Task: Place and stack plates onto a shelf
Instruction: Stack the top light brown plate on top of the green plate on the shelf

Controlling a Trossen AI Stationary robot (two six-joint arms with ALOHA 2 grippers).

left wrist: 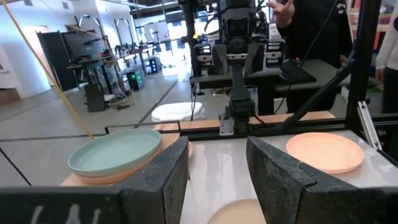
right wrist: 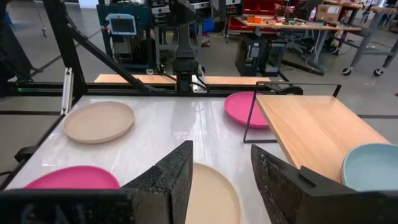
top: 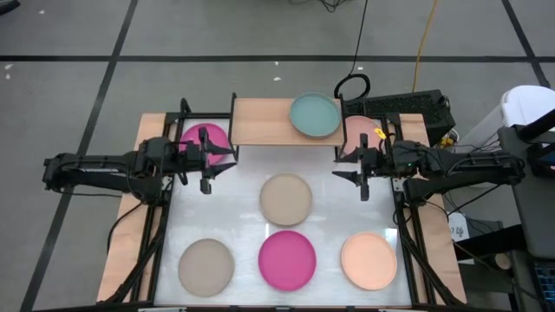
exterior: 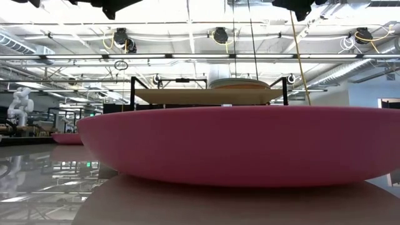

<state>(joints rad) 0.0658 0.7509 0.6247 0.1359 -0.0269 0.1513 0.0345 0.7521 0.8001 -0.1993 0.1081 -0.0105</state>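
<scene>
Teal plate (top: 315,114) sits flat on a peach one on the shelf's (top: 260,121) right end, while the left gripper (top: 211,157) and right gripper (top: 354,165) hover partly open, holding nothing.

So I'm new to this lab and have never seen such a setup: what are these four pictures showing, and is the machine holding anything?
It is a robot with two dark arms at a white-topped table. One picture looks straight down, one looks level across the tabletop, and two come from cameras on the arms' wrists.

The left gripper and right gripper both hover open, holding nothing.

A low light wooden shelf carries a round teal plate, stacked on another plate as the left wrist view shows. Beside the shelf's ends sit a magenta plate and a pale pink plate. On the open table lie a beige plate, a taupe plate, a second magenta plate and a peach plate.
</scene>
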